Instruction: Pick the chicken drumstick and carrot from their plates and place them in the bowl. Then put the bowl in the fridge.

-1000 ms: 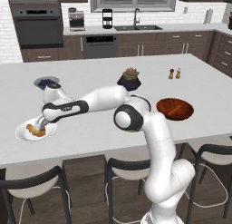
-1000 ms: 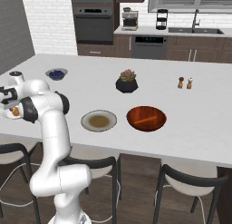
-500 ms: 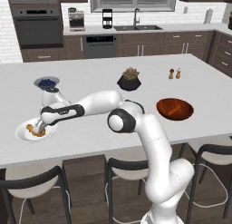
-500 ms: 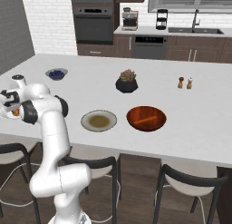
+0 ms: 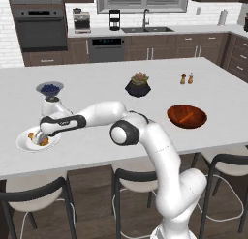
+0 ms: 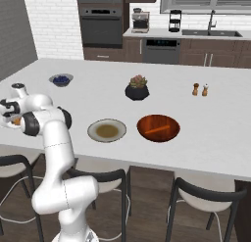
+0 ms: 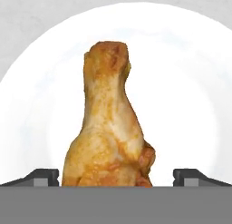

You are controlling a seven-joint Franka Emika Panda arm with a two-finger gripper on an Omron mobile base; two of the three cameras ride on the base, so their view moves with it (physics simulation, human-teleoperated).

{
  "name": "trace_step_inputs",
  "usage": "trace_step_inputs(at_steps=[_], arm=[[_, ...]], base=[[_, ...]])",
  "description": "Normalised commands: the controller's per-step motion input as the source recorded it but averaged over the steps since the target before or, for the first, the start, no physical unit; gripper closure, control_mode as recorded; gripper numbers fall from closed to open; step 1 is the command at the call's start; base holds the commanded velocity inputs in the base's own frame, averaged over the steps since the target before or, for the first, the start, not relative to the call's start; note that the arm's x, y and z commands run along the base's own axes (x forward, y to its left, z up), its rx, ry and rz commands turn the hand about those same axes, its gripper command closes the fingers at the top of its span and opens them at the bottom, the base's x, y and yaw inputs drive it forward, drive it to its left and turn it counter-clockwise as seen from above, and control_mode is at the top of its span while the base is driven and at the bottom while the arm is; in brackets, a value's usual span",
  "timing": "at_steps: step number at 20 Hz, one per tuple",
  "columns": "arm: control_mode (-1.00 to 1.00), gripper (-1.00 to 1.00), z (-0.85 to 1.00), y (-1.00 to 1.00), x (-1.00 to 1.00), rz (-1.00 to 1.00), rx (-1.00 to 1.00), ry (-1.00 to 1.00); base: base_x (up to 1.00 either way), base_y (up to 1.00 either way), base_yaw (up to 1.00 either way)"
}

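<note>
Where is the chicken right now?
The chicken lies on the white plate at the counter's left end, just in front of the blueberry bowl, with the open claw straddling it.

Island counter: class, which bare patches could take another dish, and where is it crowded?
Bare counter lies between the grey-tan bowl and the plant pot, and right of the reddish-brown plate below the shakers. It is crowded at the white plate, where the open hand straddles the chicken drumstick, near the blueberry bowl.

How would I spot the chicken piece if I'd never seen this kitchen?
Find the long white island counter and follow it to the end with the small blueberry bowl. Nearby sits a white plate; the lumpy golden-brown chicken drumstick lies on it, the only meat there.
</note>
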Motion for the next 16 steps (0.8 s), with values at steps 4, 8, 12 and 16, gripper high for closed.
trace_step_inputs(at_steps=[4, 8, 12, 16], arm=[[-1.00, 1.00, -0.38, 0.19, 0.00, 0.01, 0.03, 0.08], [-1.00, 1.00, -0.32, 0.01, -0.19, 0.01, 0.08, 0.04], [-1.00, 1.00, -0.01, -0.22, -0.84, 0.00, 0.06, -0.01], [-1.00, 1.00, 0.54, -0.66, -1.00, 0.00, 0.03, -0.11]], base=[[0.00, 0.00, 0.00], [0.00, 0.00, 0.00], [0.00, 0.00, 0.00], [0.00, 0.00, 0.00]])
